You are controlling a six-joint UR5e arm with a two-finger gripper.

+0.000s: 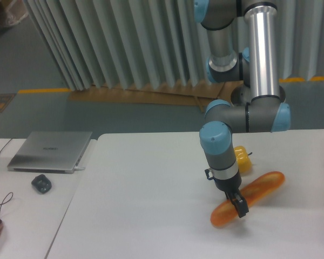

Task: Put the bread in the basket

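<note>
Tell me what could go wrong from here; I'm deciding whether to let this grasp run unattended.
1. The gripper sits well off-centre on the bread, nearer its lower-left end, so the long loaf may tilt or slip when lifted.
2. The yellow pepper lies close behind the arm's wrist and could get knocked while the loaf swings.
3. No basket shows in this view, so the drop point cannot be checked.

The robot arm (262, 54) has shiny silver tubes, grey round joints with light blue caps, and small black jaws.
</note>
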